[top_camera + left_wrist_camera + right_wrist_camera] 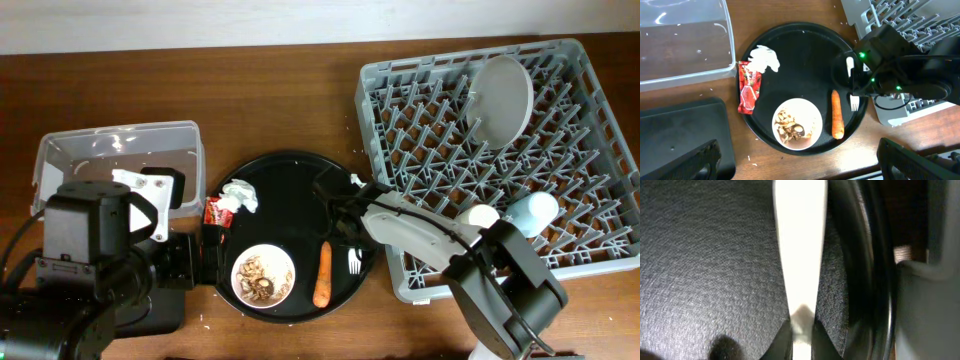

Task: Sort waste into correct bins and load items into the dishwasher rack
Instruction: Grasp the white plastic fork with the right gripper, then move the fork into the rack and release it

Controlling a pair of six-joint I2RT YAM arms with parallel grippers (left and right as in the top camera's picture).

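My right gripper (pixel 343 212) is down in the large round black tray (pixel 290 185), shut on the handle of the white fork (pixel 800 240); the fork's tines (pixel 854 102) lie beside the carrot (pixel 322 274). The white bowl (pixel 263 275) holds brownish food scraps. A crumpled napkin (pixel 239 195) lies in the round tray, and a red wrapper (pixel 216 212) lies at its left edge. My left gripper (pixel 800 165) is open and empty high above the round tray's left edge. The rack (pixel 365 110) holds the pale plate (pixel 500 95), the blue cup (pixel 530 212) and the small white cup (pixel 482 216). No chopstick shows.
The clear tub (pixel 120 140) stands at the back left, with nothing in it that I can see. The shallow black tray (pixel 680 130) sits in front of it, partly under my left arm. The rack's near-left corner is close to the right arm.
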